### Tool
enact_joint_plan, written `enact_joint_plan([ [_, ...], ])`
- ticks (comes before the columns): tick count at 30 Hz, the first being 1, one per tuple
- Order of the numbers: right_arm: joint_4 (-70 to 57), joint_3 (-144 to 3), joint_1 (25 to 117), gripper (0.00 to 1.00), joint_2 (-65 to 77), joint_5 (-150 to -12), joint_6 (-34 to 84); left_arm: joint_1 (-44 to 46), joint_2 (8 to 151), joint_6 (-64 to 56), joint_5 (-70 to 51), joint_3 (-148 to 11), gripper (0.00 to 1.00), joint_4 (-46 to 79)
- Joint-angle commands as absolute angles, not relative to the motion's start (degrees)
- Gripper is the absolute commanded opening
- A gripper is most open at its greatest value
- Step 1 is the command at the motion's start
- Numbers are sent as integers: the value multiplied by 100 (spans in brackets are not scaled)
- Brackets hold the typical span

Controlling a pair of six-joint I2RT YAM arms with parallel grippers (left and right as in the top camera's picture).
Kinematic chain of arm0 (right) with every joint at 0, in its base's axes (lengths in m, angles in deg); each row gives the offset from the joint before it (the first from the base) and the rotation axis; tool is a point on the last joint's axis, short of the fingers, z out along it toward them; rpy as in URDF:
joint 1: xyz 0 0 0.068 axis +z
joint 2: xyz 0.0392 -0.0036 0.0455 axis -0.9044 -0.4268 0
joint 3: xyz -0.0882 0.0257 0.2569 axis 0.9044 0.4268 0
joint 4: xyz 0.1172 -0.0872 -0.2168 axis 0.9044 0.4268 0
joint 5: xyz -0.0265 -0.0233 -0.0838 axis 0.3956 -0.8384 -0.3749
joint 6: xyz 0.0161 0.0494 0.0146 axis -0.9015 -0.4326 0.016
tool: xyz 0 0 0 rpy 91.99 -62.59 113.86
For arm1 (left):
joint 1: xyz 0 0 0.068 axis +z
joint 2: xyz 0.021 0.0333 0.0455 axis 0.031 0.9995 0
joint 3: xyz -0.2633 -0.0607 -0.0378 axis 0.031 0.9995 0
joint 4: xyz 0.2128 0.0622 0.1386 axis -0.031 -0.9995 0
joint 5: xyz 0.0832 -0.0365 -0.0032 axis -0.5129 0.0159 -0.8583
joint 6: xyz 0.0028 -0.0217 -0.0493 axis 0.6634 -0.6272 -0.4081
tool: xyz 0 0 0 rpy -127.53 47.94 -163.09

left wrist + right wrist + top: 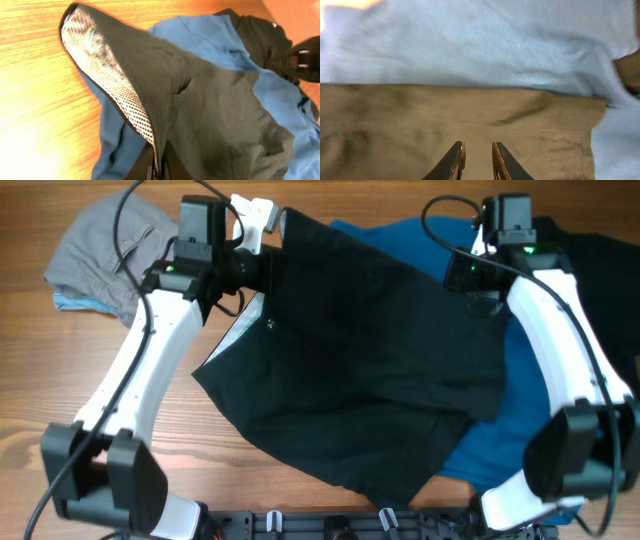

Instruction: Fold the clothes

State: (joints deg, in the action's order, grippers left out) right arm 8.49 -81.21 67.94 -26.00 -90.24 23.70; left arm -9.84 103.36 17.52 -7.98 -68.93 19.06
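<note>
Two sets of jaws at the far edge of the black shorts (350,360), spread over the blue garment (490,440) mid-tabletop (60,380), long axis left to right. Left jaws clamped on the mesh-lined (110,85) far-left corner; right jaws narrowly parted at the far-right corner, grip impossible to confirm. Probably calls for drawing the left corner further left and letting it go.

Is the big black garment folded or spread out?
Spread out, not folded: the black shorts lie open over the blue shirt, one corner lifted by the left end effector.
</note>
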Motion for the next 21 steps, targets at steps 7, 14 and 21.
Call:
enact_joint_plan([
  [7, 259, -8102, 6617, 15, -4736, -8858, 2088, -956, 9505, 2008, -2708, -6974, 4, 872],
  [14, -571, -8185, 6191, 19, -4819, -7195, 2945, -783, 8935, 1921, -3017, -6974, 4, 555],
  [21, -1133, -8255, 5981, 24, -4650, -6375, 3047, -613, 8843, 1818, -3191, -6974, 4, 381],
])
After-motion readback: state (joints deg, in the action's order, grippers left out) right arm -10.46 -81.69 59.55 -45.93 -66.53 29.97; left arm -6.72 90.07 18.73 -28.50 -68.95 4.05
